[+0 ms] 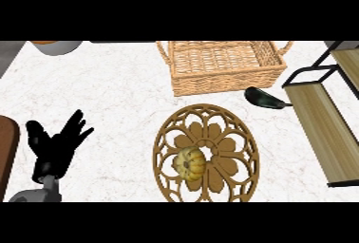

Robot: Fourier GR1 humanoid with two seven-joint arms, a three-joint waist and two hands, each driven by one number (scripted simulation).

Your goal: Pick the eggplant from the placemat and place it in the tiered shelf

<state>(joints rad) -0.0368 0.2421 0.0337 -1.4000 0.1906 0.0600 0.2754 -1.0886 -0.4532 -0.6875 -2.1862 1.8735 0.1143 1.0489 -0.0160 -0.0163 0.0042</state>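
A round wooden placemat with a cut-out flower pattern lies at the centre front of the counter. On its middle sits a yellow, ribbed, squash-like vegetable; nothing eggplant-coloured shows on the mat. The tiered shelf, a black frame with pale wooden boards, stands along the right edge. My left hand rests open at the lower left, fingers up, well away from the mat. No right hand shows.
A wicker basket with handles stands behind the mat. A dark glossy rounded object with a thin tail lies between basket and shelf. A bowl sits at the back left; a brown board at the left edge.
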